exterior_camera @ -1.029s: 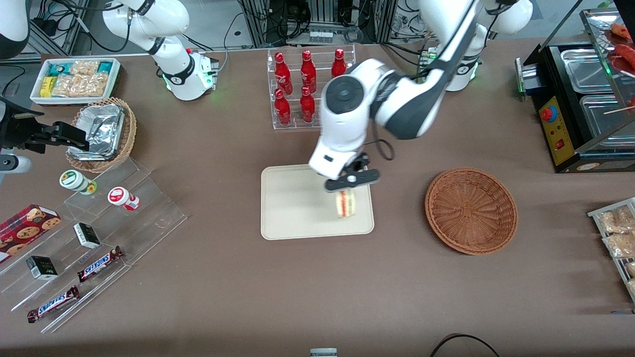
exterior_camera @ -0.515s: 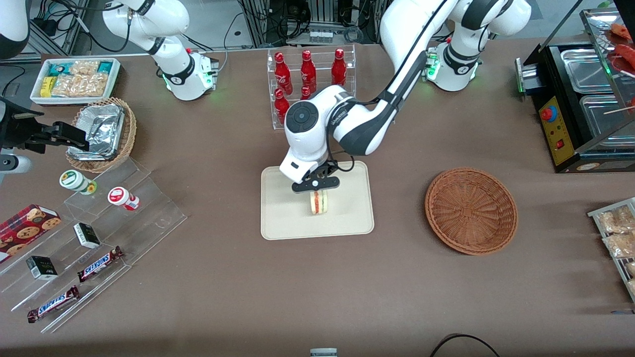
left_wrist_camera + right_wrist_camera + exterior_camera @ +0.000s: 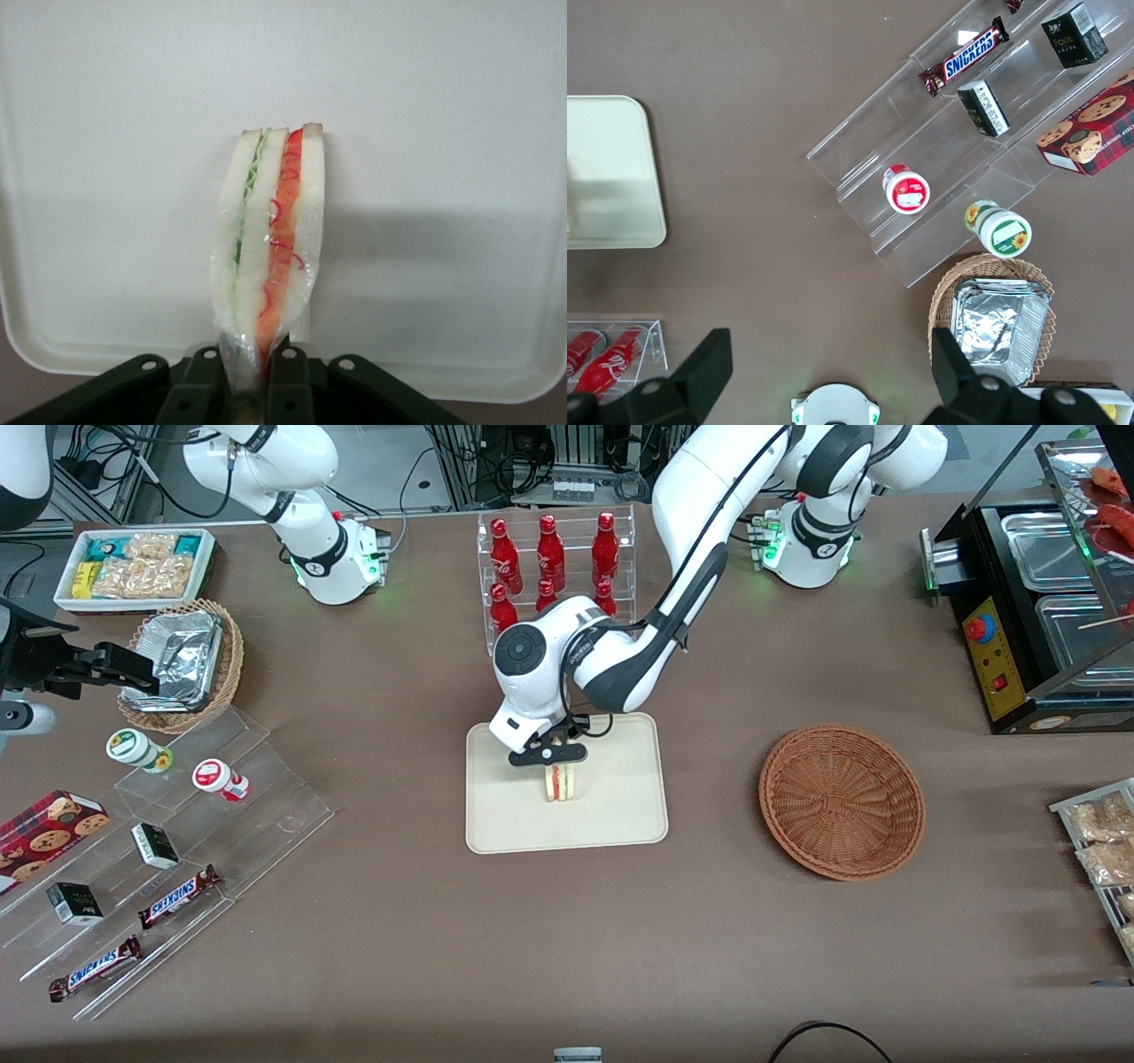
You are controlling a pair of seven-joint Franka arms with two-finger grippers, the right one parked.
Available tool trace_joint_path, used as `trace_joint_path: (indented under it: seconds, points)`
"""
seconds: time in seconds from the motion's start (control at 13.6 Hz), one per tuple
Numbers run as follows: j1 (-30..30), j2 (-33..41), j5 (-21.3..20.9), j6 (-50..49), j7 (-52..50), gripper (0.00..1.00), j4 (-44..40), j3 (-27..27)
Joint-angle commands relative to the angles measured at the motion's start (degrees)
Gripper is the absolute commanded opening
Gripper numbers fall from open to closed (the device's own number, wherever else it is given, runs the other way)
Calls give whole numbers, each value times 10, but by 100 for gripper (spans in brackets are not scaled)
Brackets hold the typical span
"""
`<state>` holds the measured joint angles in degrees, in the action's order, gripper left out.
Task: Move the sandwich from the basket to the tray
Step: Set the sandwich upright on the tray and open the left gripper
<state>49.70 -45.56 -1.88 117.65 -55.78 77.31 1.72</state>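
From the front we see the tool over the tray, the sandwich under it, the basket well apart. At the wrist, the tool pinches the sandwich above the tray.

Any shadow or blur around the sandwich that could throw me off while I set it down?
Left wrist view: the sandwich, pinched in the gripper, is sharp and casts a soft grey shadow on the tray beside it. Front view: the sandwich is crisp, with no motion blur; the arm shades the tray edge nearest the bottle rack.
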Motion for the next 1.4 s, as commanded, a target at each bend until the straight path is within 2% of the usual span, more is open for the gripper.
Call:
trace_joint_path:
  seconds: [0.0, 0.07, 0.15, 0.22, 0.44, 0.88, 1.1, 1.32]
  points:
    - [9, -21, -1, 7, -4, 3, -20, -8]
    - [9, -22, -1, 7, -3, 31, -20, -8]
    - [8, -22, -1, 7, 6, 93, -20, -8]
    - [9, -19, -2, 7, 2, 100, -20, -9]
    - [6, -2, 1, 2, -3, 100, -22, -10]
    - [3, 106, -7, -31, -16, 100, -22, -29]
    - [-2, 180, -4, -111, -6, 100, -21, -61]
    - [-49, 259, 0, -190, 29, 100, -1, -72]
